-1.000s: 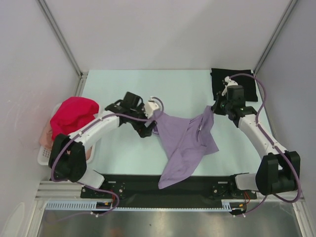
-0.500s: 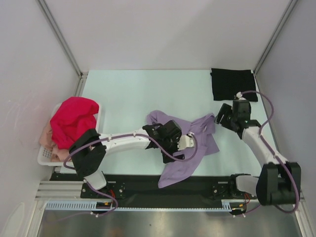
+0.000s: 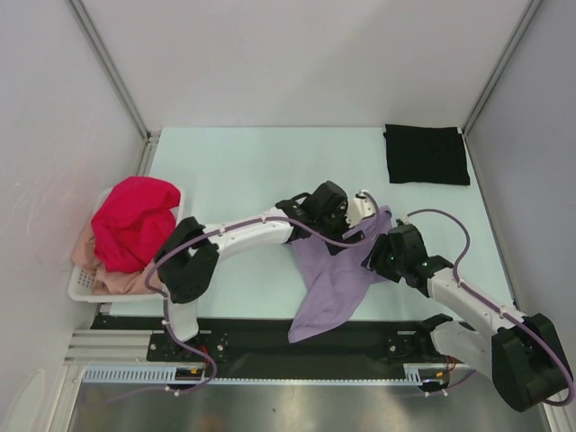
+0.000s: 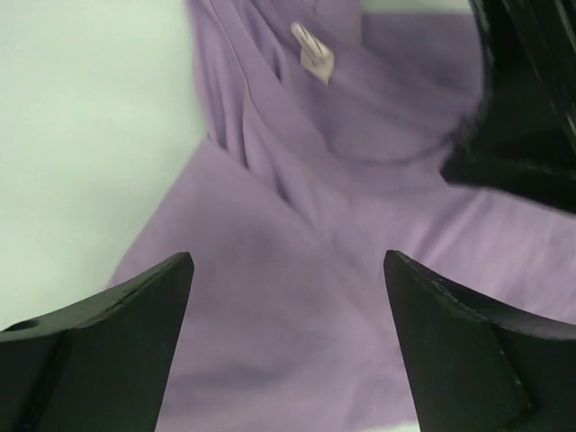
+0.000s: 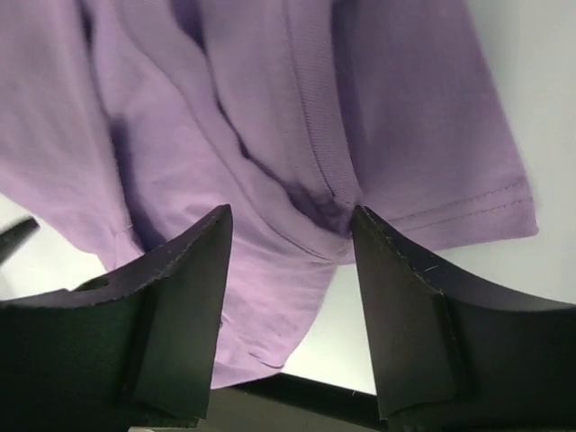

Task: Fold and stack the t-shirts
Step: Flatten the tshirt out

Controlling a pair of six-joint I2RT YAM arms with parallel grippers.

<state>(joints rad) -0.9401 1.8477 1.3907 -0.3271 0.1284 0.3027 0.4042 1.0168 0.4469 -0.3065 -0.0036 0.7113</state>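
In the middle of the bench [image 3: 225,171], a little toward 4 o'clock, the lavender t-shirt [image 3: 337,274] lies crumpled and unfolded. Its long end trails toward 6 o'clock over the near edge and onto the black rail [image 3: 243,337].

The left gripper [image 3: 362,214] reaches across to the shirt's 12 o'clock edge. From its wrist camera the left gripper [image 4: 288,263] is spread wide with nothing between its fingers [image 4: 135,315]. Purple cloth fills the view beneath, with the neck label [image 4: 312,49] showing toward 12 o'clock. The dark bulk of the right arm [image 4: 526,99] crowds in at 2 o'clock.

The right gripper [image 3: 382,254] sits low at the shirt's 3 o'clock edge, just beside the left one. Its wrist camera shows the right gripper [image 5: 290,216] parted too, straddling a ridge of bunched cloth near a stitched hem [image 5: 468,209]. I cannot tell whether the tips touch the cloth.

The black t-shirt [image 3: 426,154] lies folded square at 1 o'clock, well apart from the arms. At 9 o'clock the white basket [image 3: 79,286] holds the magenta-red t-shirt [image 3: 133,220] heaped on the peach-pink t-shirt [image 3: 117,281].
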